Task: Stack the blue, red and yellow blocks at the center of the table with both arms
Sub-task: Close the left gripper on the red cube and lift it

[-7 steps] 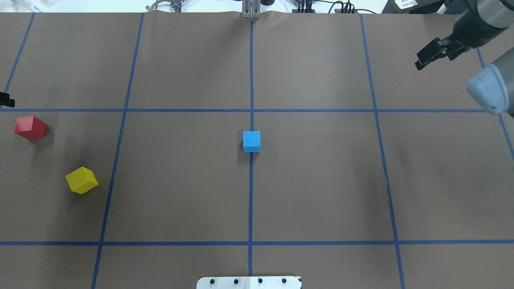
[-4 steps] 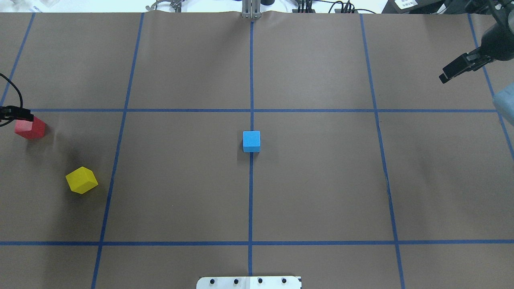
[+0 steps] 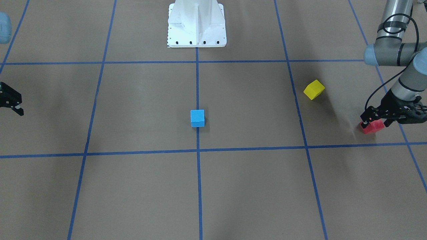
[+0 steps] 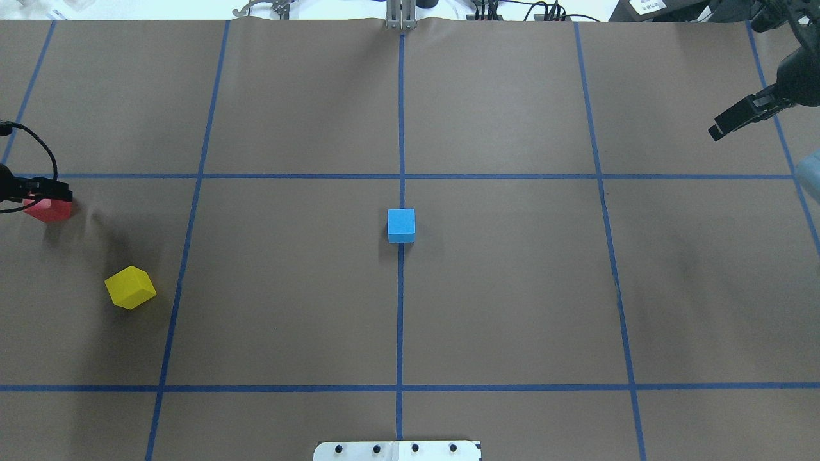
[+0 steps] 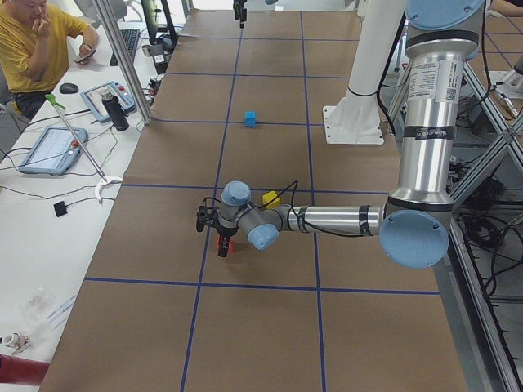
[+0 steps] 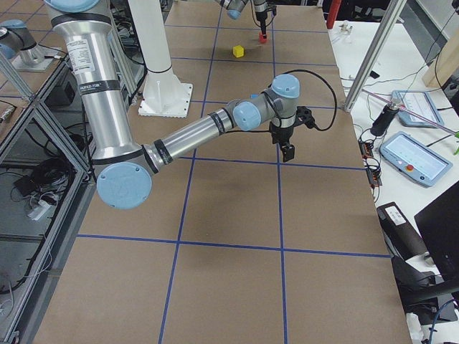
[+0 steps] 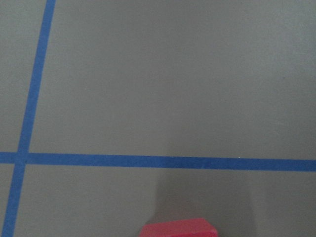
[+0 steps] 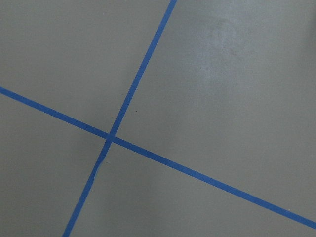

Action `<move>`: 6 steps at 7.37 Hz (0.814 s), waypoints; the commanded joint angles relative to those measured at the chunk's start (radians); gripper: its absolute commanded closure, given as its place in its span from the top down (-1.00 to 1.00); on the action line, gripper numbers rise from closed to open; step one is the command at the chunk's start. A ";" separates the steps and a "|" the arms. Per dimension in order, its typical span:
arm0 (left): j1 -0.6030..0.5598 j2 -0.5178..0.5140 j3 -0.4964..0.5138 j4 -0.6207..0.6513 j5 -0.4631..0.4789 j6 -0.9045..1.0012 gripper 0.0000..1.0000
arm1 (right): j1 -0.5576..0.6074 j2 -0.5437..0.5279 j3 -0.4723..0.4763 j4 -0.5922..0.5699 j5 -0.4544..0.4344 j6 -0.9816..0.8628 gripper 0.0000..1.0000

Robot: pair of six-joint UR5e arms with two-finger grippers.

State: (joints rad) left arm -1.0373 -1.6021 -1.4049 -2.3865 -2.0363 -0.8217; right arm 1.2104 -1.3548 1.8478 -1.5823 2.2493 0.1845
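Note:
The blue block [image 4: 401, 225] stands at the table's centre, on the middle tape line; it also shows in the front view [image 3: 197, 118]. The red block [image 4: 46, 210] lies at the far left edge, and its top shows at the bottom of the left wrist view [image 7: 177, 228]. My left gripper [image 4: 54, 191] is open and hangs directly over the red block [image 3: 373, 127], a finger on either side. The yellow block [image 4: 130, 287] lies nearer the robot, apart from both. My right gripper [image 4: 730, 123] is open and empty, far right, above bare table.
The robot's white base plate [image 4: 397, 450] sits at the near middle edge. Blue tape lines divide the brown table cover into squares. An operator [image 5: 37, 45] sits beyond the far edge by a side table with tablets [image 5: 51, 149].
My left gripper has come in from the left edge and now sits over the red block. My right gripper has drawn back toward the right edge. The blocks have not moved.

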 commanded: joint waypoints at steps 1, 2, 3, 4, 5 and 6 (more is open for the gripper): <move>0.010 -0.001 0.010 0.003 0.002 0.018 -0.73 | 0.000 0.002 -0.002 0.001 -0.002 0.004 0.98; 0.010 0.005 -0.008 0.003 0.002 0.022 -1.00 | 0.000 0.002 -0.001 0.001 -0.002 0.009 0.98; 0.005 0.010 -0.073 0.012 -0.010 0.021 -1.00 | 0.000 0.000 -0.001 0.001 -0.002 0.012 0.98; 0.008 -0.002 -0.148 0.089 -0.027 0.019 -1.00 | 0.000 -0.006 -0.002 0.005 -0.002 0.013 0.98; 0.010 -0.056 -0.223 0.228 -0.025 0.003 -1.00 | 0.000 -0.006 -0.007 0.005 -0.002 0.015 0.98; 0.013 -0.115 -0.276 0.356 -0.025 0.001 -1.00 | 0.000 -0.010 -0.007 0.005 -0.004 0.013 0.98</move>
State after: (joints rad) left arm -1.0277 -1.6535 -1.6042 -2.1826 -2.0596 -0.8137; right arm 1.2103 -1.3607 1.8425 -1.5776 2.2470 0.1981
